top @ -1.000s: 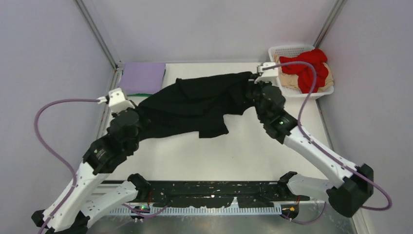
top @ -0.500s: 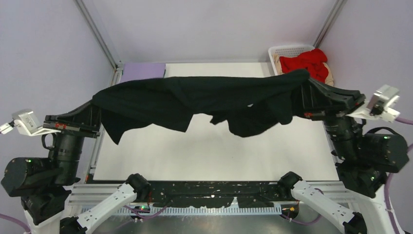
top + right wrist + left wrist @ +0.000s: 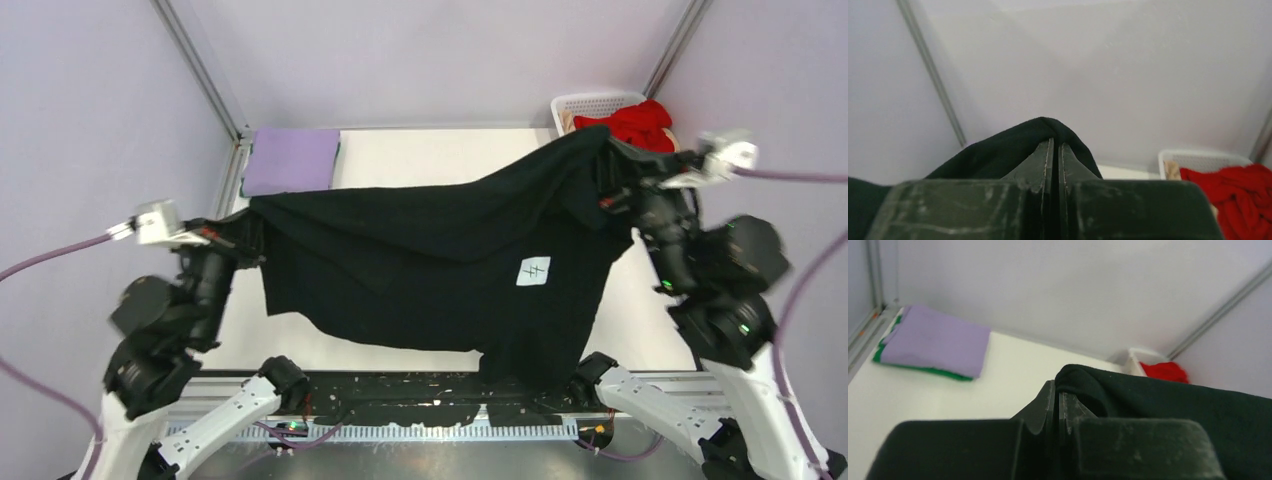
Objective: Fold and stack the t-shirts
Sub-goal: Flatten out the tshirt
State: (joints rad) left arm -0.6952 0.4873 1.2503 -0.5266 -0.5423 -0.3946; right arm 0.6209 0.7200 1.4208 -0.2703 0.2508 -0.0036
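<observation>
**Both claws held the black t-shirt (image 3: 440, 270) in the air**

The left claw (image 3: 248, 228) and the right claw (image 3: 608, 178) were each closed tightly on an edge of it. The cloth hung spread above the table (image 3: 430, 155). The folded lavender t-shirt (image 3: 292, 160) lay on the green t-shirt (image 3: 923, 369) at the far left. The red t-shirt (image 3: 640, 122) was in the basket (image 3: 585, 102).

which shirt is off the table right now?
The black t-shirt, stretched between the left gripper and right gripper. The lavender t-shirt lies folded far left; the red t-shirt sits in the basket.
</observation>
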